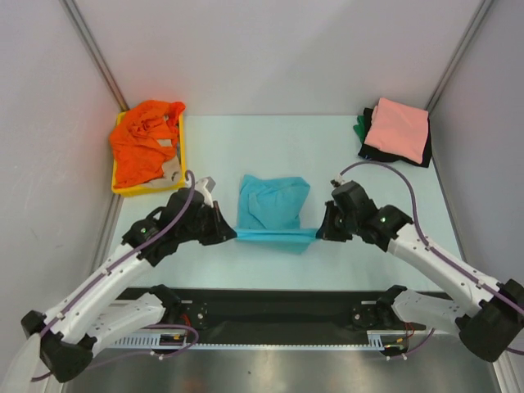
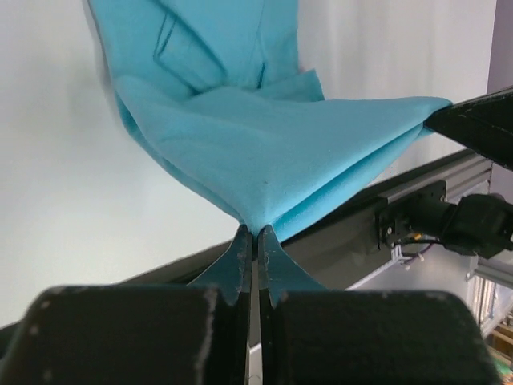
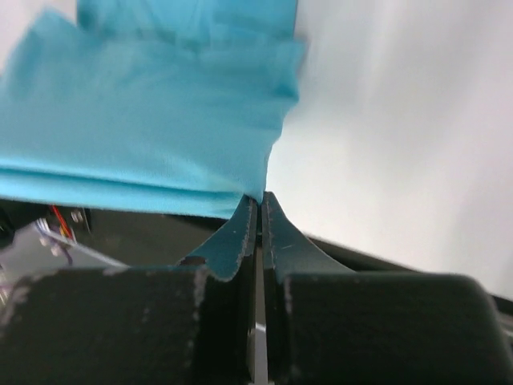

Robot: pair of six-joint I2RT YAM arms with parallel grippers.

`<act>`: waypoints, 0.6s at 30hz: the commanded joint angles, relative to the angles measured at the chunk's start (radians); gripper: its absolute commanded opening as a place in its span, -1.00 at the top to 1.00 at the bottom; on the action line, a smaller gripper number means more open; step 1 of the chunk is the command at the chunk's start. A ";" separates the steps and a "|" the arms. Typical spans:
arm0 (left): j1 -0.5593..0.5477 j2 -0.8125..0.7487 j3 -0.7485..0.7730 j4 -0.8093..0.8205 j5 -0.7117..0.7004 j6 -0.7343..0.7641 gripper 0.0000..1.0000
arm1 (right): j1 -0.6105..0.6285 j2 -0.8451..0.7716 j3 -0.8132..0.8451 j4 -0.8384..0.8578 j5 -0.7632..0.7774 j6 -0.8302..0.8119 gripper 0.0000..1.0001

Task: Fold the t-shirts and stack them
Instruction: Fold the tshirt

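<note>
A turquoise t-shirt (image 1: 273, 210) lies partly folded at the table's middle, its near edge lifted and stretched between both grippers. My left gripper (image 1: 232, 235) is shut on its near left corner, and the left wrist view shows the cloth (image 2: 264, 144) pinched at the tips of that gripper (image 2: 255, 233). My right gripper (image 1: 319, 233) is shut on the near right corner, where the cloth (image 3: 144, 136) enters that gripper's (image 3: 258, 199) tips in the right wrist view. An orange t-shirt (image 1: 143, 141) is heaped at the back left. A salmon pink t-shirt (image 1: 397, 128) tops a folded stack at the back right.
The orange heap sits in a yellow tray (image 1: 182, 155) with a beige piece (image 1: 169, 170) at its near side. Black (image 1: 422, 153) and green (image 1: 359, 127) cloth lie under the pink shirt. Grey walls close in the left, back and right. The arm bases' black rail (image 1: 278, 307) runs along the near edge.
</note>
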 commanded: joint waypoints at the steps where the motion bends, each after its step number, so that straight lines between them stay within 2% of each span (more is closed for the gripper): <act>1: 0.030 0.085 0.116 0.026 -0.097 0.098 0.99 | -0.096 0.077 0.102 -0.011 0.032 -0.143 1.00; 6: 0.114 0.227 0.214 0.082 -0.059 0.154 0.99 | -0.162 0.216 0.231 0.003 0.021 -0.210 1.00; 15: 0.277 0.521 0.348 0.157 0.064 0.212 0.99 | -0.245 0.423 0.341 0.043 -0.057 -0.276 1.00; 18: 0.300 0.628 0.401 0.166 0.098 0.220 0.99 | -0.271 0.476 0.383 0.043 -0.068 -0.293 1.00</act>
